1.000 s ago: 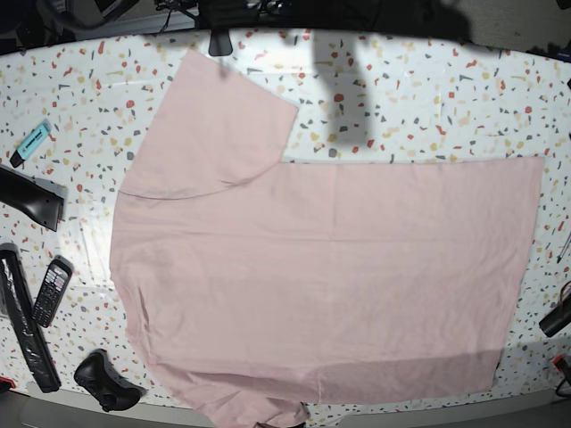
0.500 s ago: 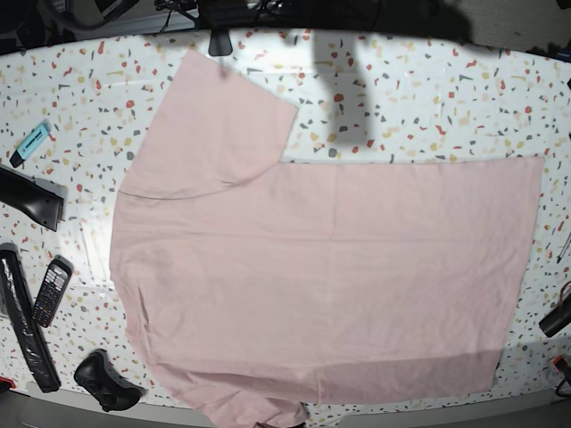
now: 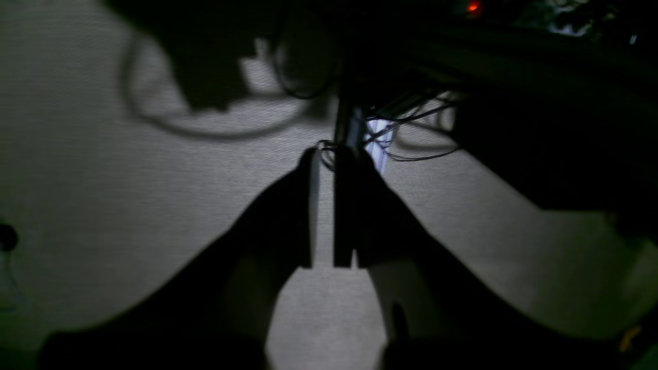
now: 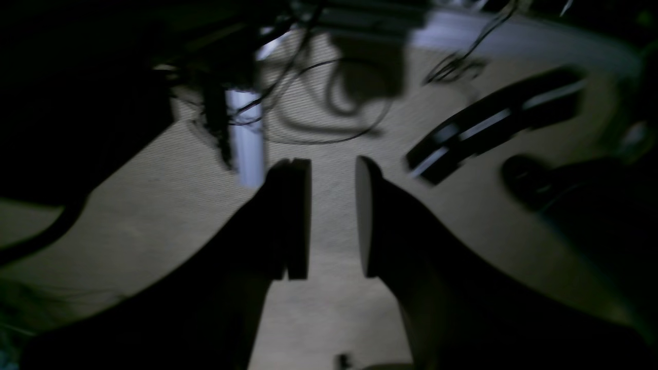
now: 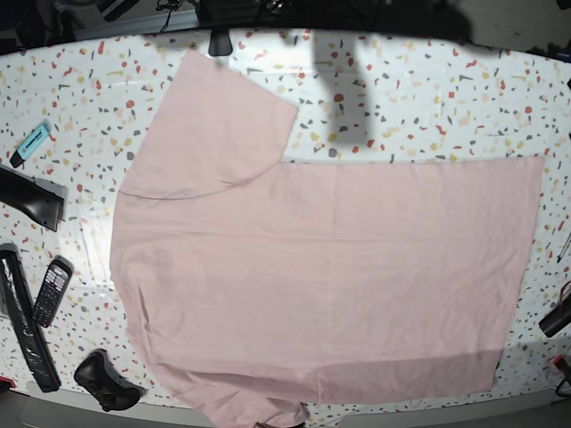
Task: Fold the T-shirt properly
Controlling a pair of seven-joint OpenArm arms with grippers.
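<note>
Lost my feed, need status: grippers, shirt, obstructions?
Left gripper shut, right gripper partly open, both empty, off the table. T-shirt flat, unfolded. Nothing lies on it.

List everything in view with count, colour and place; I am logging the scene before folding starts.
pale pink cotton T-shirt: one, spread flat, plain side up, table centre
white speckled terrazzo table: one, under everything
turquoise marker pen: one, far left edge
black keypad handset: one, left edge
black game controller: one, lower left corner
left end effector: dark, narrow gap, nothing held, facing pale floor
right end effector: dark, partly open, nothing held, facing pale floor
</note>
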